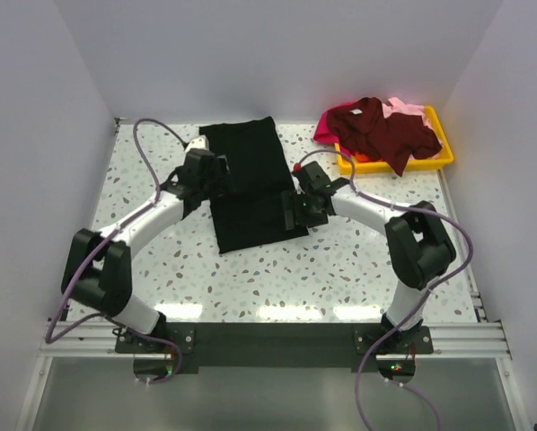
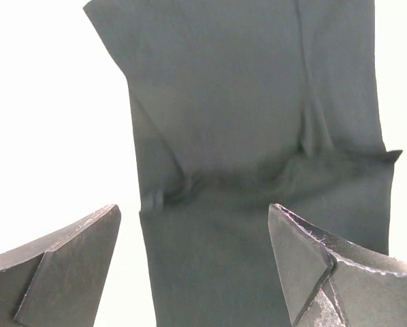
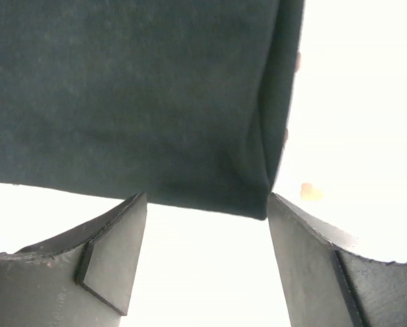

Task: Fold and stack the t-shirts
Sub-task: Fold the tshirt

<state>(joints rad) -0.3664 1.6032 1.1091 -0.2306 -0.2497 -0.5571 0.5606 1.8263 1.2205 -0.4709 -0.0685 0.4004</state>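
The black t-shirt [image 1: 248,184] lies flat in the middle of the desk [image 1: 340,269], folded into a long strip running away from the arms, while the maroon shirt [image 1: 381,130], the magenta one [image 1: 327,127] and the pale pink one [image 1: 410,109] sit heaped in the yellow tray [image 1: 443,135] at the far right corner. The left jaws stand wide at the strip's left edge, nothing between them, and the left wrist view shows a rumpled crease across the cloth [image 2: 258,170] just ahead. The right jaws are also open and empty, with a corner of the shirt [image 3: 251,197] just in front of them at its right edge. The risk I see is a bite that takes only the top layer, so the folded layers slide apart when lifted; the two arms also sit at different points along the strip, so an uneven pull would likely skew the next fold, and the crease may get pressed in
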